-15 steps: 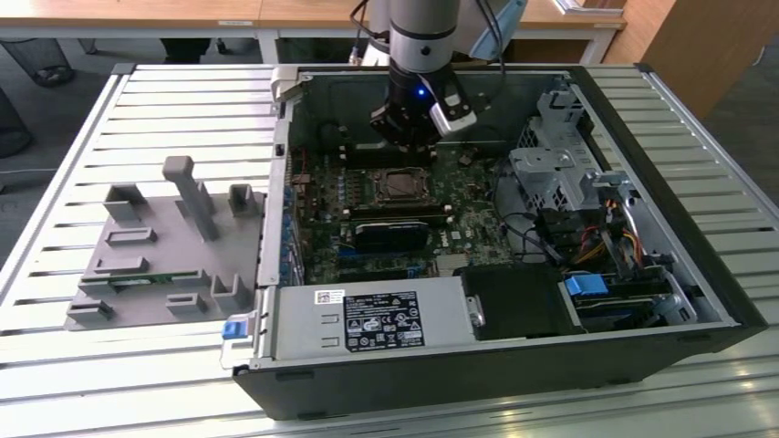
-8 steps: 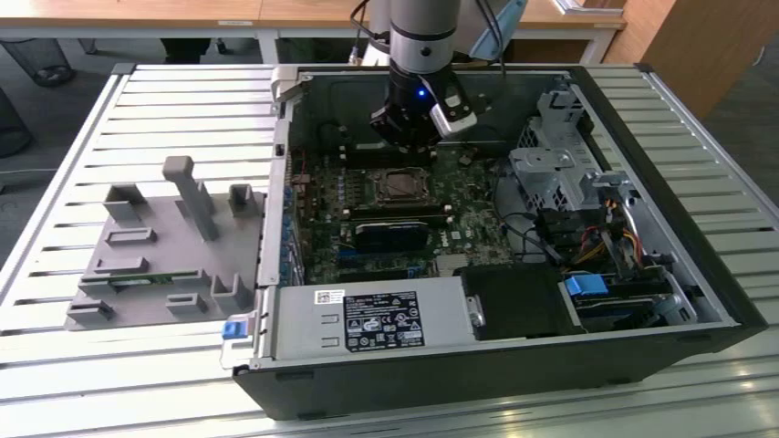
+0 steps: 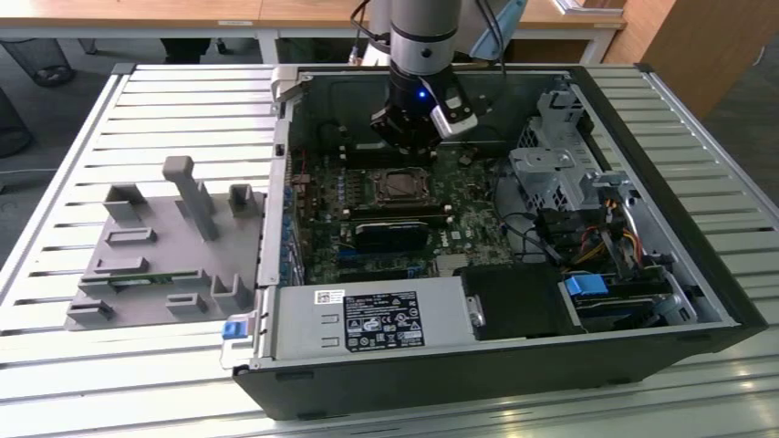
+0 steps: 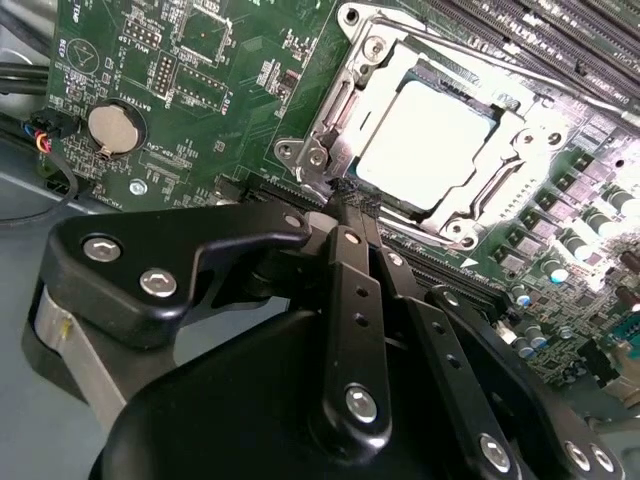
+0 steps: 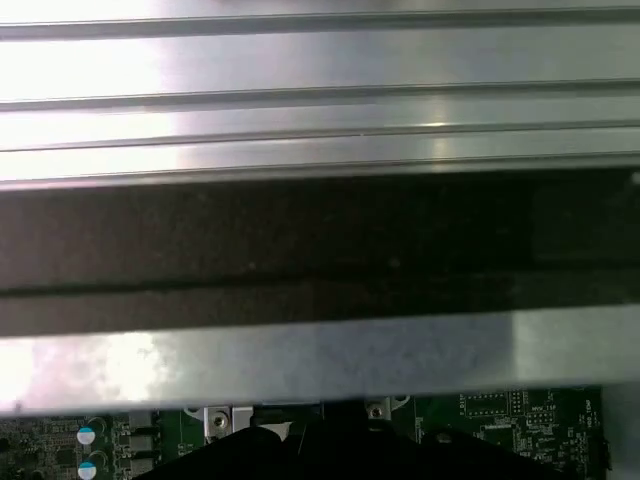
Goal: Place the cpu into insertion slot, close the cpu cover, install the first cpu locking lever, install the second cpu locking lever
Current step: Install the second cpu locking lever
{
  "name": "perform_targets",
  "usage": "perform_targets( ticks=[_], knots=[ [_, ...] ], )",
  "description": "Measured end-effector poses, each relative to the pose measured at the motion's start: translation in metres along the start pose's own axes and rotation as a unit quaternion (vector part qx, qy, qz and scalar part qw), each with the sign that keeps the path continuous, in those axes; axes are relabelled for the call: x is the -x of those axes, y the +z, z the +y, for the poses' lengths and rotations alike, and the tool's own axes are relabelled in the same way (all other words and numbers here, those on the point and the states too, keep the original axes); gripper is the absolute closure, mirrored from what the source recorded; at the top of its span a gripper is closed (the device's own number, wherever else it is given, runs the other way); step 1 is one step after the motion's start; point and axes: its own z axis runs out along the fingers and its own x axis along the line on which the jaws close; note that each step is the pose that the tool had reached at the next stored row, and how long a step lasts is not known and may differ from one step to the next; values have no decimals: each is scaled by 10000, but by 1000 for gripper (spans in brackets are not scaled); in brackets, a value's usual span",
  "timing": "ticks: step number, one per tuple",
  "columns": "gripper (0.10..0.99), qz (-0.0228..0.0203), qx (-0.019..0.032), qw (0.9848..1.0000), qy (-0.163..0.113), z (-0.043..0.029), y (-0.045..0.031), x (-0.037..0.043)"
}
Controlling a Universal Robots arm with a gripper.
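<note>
The black end effector (image 4: 352,205), fingers pressed together, touches the silvery cpu cover (image 4: 330,150) framing the pale-grey cpu (image 4: 425,145).

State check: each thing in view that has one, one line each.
cpu: seated in the insertion slot, silver face up.
cpu cover: down flat around the cpu.
gripper: shut, empty, tips at the cover's edge.
computer case: side panel off, lying open on the table.
</note>
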Motion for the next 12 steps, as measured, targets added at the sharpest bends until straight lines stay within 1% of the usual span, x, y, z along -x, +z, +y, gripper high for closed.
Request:
perform_targets(
  ticks=[5, 9, 12],
  knots=[
    [980, 0, 0, 10000, 0, -30, -1, 2],
    [980, 0, 0, 10000, 0, -68, -3, 5],
    [980, 1, -1, 10000, 0, -75, -6, 5]
  ],
)
